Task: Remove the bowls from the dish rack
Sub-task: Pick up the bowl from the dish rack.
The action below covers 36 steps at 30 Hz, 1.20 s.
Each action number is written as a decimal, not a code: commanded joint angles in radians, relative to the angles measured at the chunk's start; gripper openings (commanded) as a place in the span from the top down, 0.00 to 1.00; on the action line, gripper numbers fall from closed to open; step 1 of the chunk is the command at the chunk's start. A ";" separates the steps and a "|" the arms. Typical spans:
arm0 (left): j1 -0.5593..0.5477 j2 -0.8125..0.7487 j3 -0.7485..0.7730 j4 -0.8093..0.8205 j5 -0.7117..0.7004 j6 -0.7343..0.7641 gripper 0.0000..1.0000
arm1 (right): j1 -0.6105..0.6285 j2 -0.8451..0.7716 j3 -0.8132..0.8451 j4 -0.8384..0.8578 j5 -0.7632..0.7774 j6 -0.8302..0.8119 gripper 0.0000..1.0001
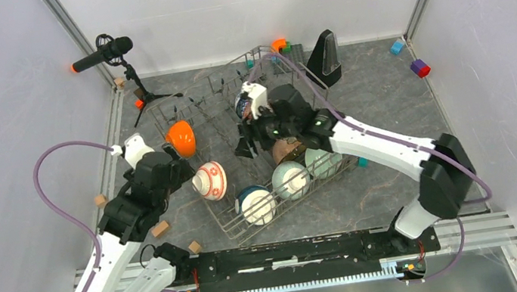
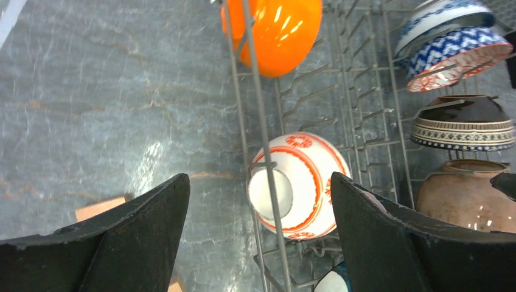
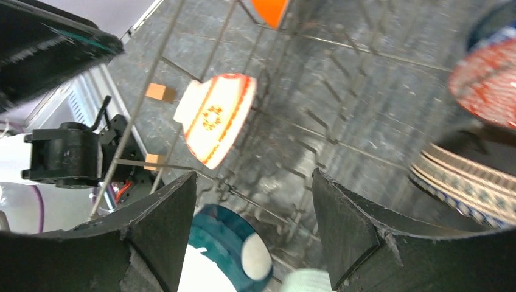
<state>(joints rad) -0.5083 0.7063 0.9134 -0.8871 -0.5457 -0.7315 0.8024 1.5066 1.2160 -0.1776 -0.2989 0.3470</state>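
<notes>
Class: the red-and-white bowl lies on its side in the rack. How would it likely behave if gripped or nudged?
The red-and-white bowl looks glossy, so probably rigid and slippery. On its rounded side, it may roll if nudged. Likely ceramic, it could chip against the dish rack wires.

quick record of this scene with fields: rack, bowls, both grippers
dish rack: grey wire, between the two arms, several bowls inside
left gripper: open, empty, above red-and-white bowl
right gripper: open, empty, over the rack's middle
orange bowl: at the rack's left side
</notes>
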 commanded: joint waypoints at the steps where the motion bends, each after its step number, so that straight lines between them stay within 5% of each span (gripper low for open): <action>1: -0.003 0.021 -0.029 -0.100 -0.053 -0.176 0.10 | 0.044 0.110 0.175 -0.028 -0.096 0.001 0.25; 20: -0.003 -0.049 -0.170 -0.040 0.023 -0.302 0.20 | 0.122 0.361 0.342 -0.161 -0.116 0.015 0.26; 36: -0.003 -0.062 -0.187 -0.018 0.043 -0.301 0.28 | 0.132 0.384 0.269 -0.072 -0.154 0.102 0.31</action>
<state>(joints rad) -0.5083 0.6518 0.7319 -0.9283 -0.4950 -1.0031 0.9314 1.8862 1.5059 -0.3153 -0.4202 0.4057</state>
